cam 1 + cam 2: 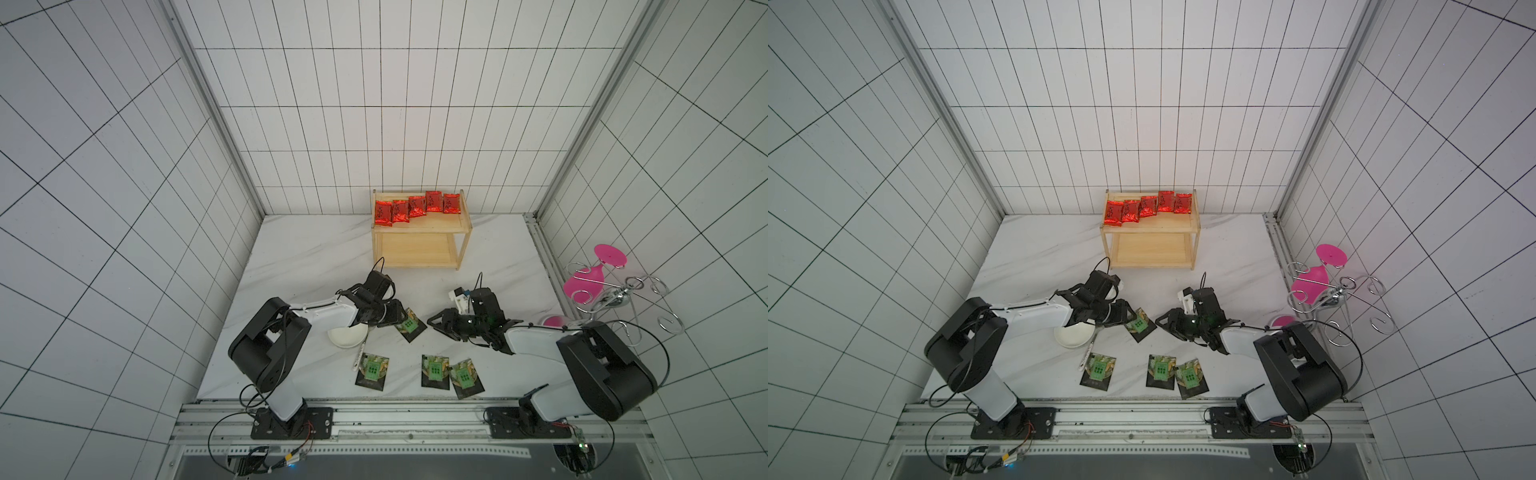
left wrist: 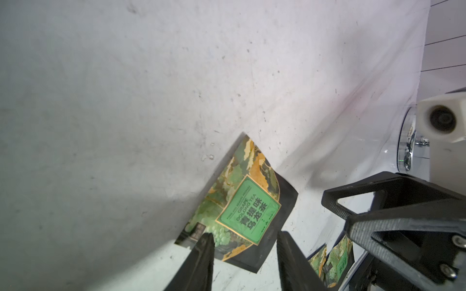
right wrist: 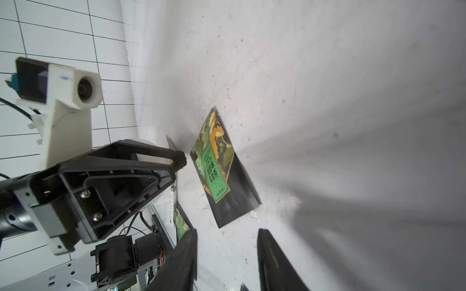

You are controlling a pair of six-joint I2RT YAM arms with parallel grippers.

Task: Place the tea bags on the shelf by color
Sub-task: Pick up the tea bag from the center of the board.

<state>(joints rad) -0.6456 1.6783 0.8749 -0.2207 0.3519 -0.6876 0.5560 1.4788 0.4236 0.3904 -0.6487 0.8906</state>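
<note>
Your left gripper point(image 2: 245, 236) has jaws apart, empty, poised over the near edge of the black packet point(image 2: 242, 209) lying flat on the table point(image 2: 126, 100); your right gripper point(image 3: 227, 231) is apart too, empty, packet just ahead. Expect light, thin, slick, bendy film: pinch that edge, not the middle. Well beyond both grippers the shelf point(image 1: 415, 249) holds red sachets point(image 1: 417, 206) on top, lower board bare.

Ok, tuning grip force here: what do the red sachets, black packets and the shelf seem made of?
Shiny red oblong sachets: likely foil, glossy, with bright glints. Flat black square packets with green labels: probably matte printed film or paper, little glare. Small two-tier open shelf: pale wood, seemingly unvarnished, faint grain.
</note>
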